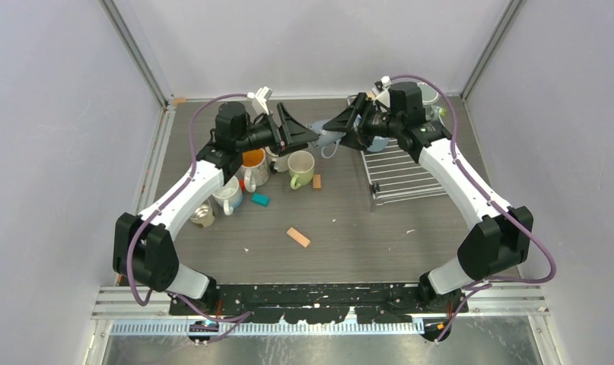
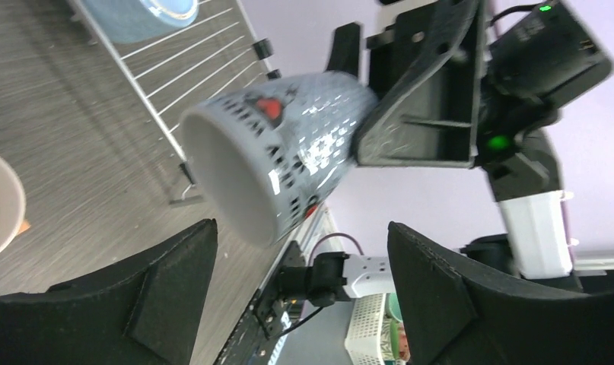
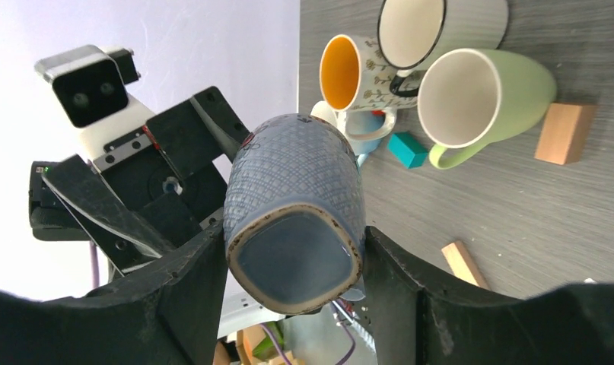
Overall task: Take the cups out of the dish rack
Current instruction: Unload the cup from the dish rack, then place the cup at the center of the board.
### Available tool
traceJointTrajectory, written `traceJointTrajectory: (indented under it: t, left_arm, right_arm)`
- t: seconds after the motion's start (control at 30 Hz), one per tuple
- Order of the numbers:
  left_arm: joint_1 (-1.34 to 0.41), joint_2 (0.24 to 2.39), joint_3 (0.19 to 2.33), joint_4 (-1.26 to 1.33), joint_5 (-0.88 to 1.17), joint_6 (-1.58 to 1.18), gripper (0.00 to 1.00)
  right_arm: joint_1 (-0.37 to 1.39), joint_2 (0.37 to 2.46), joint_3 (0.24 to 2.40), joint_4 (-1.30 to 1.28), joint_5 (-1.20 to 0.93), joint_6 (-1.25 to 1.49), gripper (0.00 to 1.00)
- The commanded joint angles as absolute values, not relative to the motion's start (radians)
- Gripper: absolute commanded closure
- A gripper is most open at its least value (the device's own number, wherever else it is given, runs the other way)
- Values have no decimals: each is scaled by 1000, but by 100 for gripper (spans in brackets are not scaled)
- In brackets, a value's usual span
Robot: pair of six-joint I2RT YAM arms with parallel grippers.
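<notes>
My right gripper is shut on a grey-blue textured cup, held in the air on its side to the left of the dish rack. In the right wrist view the cup's base sits between both fingers. My left gripper is open and faces the cup's mouth. The rim hangs just past its fingertips, with nothing between them. A blue cup stands in the dish rack.
Cups stand on the table left of centre: lime green, orange-lined white, white with a dark rim, light blue. A teal block and two wooden blocks lie nearby.
</notes>
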State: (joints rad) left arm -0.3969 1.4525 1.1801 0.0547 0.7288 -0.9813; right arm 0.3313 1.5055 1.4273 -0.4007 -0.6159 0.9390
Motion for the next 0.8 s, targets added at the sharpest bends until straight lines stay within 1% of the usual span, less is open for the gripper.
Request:
traceJointTrajectory:
  t: [0.0,0.17,0.27,0.37,0.53,0.6,0.7,0.77]
  left_arm:
    - [-376,1441,1156,345,818,-1142,21]
    - [-376,1448,1146,398,839,-1190,36]
    - [-375,1453,1137,422,846,-1212,40]
    - [-376,1462,1131,460,854,-1244,47]
    - [-376,1483,1123,543,862,-1307,51]
    - [-376,1490,1121,552,861,-1317,52]
    - [-376,1495,1118,552,855,-1319,52]
    - [-376,1499,1115,554,854,-1321,56]
  right_arm:
    - [341,1491,1398,-220,-702,1025,66]
    - [343,1498,1350,-121,-732,1094,66]
    - [344,1505,1328,-49,-755,1138,66]
    - [346,1512,1304,32,-775,1194,66]
    - [351,1527,1262,161,-804,1290,66]
    - [352,1529,1245,214,-808,1330,66]
    - [362,1525,1228,248,-799,1354,66]
    - [366,1522,1222,249,-792,1354,66]
